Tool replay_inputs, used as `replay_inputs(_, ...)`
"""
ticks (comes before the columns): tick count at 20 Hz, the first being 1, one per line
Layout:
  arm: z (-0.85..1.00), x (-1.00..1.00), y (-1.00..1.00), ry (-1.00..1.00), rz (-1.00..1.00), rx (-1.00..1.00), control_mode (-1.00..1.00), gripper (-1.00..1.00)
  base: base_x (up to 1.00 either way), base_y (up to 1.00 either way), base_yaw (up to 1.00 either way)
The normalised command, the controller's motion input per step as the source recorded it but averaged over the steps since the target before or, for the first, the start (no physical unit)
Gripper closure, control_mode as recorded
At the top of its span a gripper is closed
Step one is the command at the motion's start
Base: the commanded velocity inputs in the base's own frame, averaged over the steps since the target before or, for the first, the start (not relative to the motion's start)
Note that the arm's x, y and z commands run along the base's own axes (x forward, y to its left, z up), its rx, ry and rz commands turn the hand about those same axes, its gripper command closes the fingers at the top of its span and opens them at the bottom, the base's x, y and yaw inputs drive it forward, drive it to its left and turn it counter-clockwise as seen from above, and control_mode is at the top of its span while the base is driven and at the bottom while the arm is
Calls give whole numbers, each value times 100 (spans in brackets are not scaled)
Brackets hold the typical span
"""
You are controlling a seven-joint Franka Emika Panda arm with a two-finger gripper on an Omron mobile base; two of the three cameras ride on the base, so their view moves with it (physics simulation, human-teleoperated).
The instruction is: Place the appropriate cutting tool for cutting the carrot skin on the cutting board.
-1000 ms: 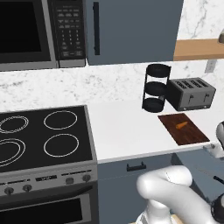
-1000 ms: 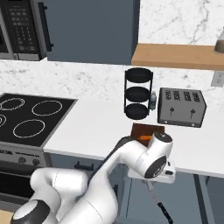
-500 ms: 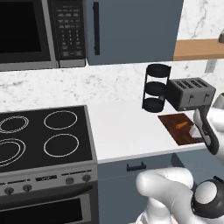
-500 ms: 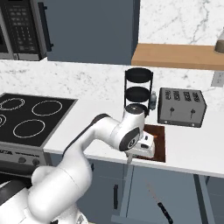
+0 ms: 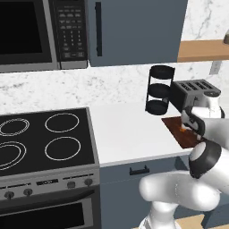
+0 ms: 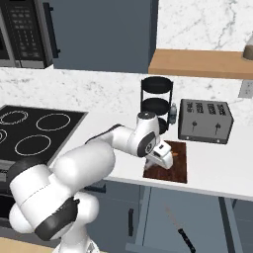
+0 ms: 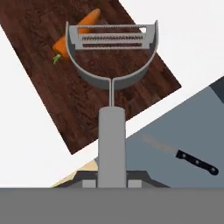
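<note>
Hand view: we see our hand (image 7: pixel 111 183) clamped on the peeler (image 7: pixel 111 74) handle, its blade over the cutting board (image 7: pixel 87 96), just beside the carrot (image 7: pixel 72 37).

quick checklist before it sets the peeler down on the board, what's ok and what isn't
1. Right tool in hand: a peeler, not the knife: ok.
2. Gripper shut on the peeler's handle: ok.
3. Peeler over the cutting board: ok; its head hangs above the wood in the hand view.
4. Carrot out of the way: not ok; it lies right behind the peeler's blade.
5. Height above the board: cannot tell.
6. Knife clear of the board: ok; it lies down in the open drawer.
</note>
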Motion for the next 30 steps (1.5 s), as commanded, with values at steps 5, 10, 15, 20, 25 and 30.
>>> replay_inputs(5,-34,10,-15,0,-24,0,-100,100,0,0,0)
replay_inputs(10,-37,6,-30,0,-14,1,-100,100,0,0,0)
replay_inputs(15,-19,33,-17,0,-6,4,-100,100,0,0,0)
replay_inputs(20,-26,48,1,0,-3,1,-100,100,0,0,0)
replay_inputs(25,-29,28,0,0,-2,0,-100,100,0,0,0)
replay_inputs(30,-19,17,-1,0,0,0,-100,100,0,0,0)
